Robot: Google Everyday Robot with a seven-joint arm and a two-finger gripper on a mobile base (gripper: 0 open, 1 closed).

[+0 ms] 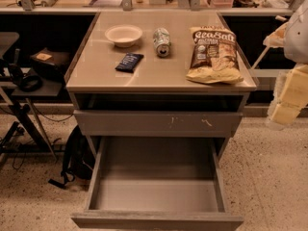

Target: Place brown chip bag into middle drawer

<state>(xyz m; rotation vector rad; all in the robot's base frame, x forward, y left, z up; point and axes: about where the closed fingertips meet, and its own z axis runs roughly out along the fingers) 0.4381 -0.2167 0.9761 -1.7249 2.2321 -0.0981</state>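
We see the large crinkly brown chip bag (213, 55) lying flat on the right part of the pale beige cabinet surface (159, 76), close to the right edge and reaching almost to the front edge. Its upper part is dark brown with white "Sea Salt" lettering. Its lower part is pale yellow with pictured chips, and the foil is puffed and wrinkled.

To its left a silver-green drink can (162, 42) lies on its side, apart from the bag. Further left a shallow cream round bowl (123, 35) stands upright. In front of the bowl lies a small dark blue flat packet (129, 61), near neither the can nor the bag.

Below the surface sits a shut grey drawer front with pale scratch marks (159, 123). Under it the wide, deep grey middle drawer (156, 194) is pulled far out toward us, its flat floor bare between tall side walls.

The pale yellowish blocky gripper (288, 102) hangs at the far right edge of the view, beside the cabinet and well apart from the bag. It is open.

A black backpack (77, 160) rests on the speckled floor to the left of the cabinet.
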